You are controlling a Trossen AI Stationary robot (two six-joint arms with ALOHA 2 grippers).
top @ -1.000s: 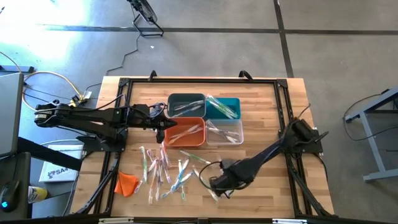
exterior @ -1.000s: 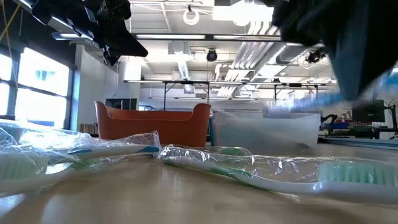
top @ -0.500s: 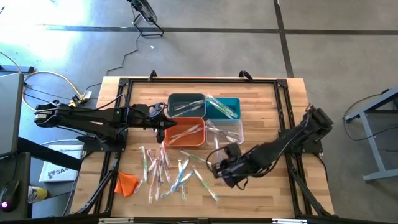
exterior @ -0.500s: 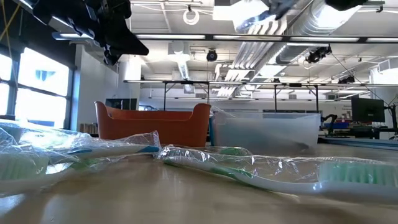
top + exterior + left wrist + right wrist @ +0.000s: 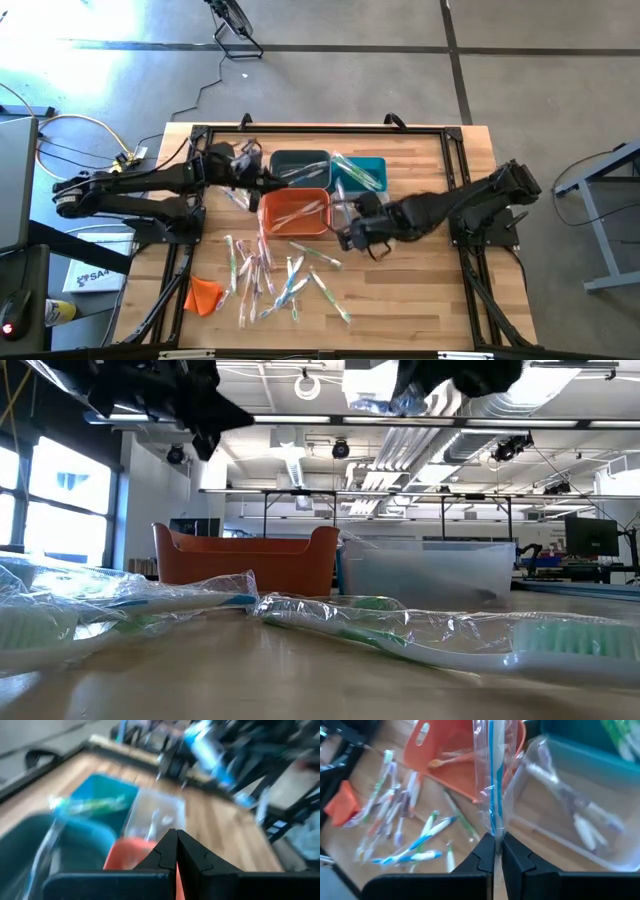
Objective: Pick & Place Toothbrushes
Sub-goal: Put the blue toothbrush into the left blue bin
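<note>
Wooden table (image 5: 420, 160) mid-frame: right gripper (image 5: 495, 840) pinches a blue-handled toothbrush in clear wrapper (image 5: 491, 775); left gripper (image 5: 176, 851) pressed together, its view blurry.

I can read almost no lettering here. A white sheet (image 5: 88, 277) lying on the floor beside my table's left edge carries dark printed letters that begin "SA"; the rest I cannot make out. The toothbrush wrappers, the bins and my own arms show no print that I can make out in any view.
</note>
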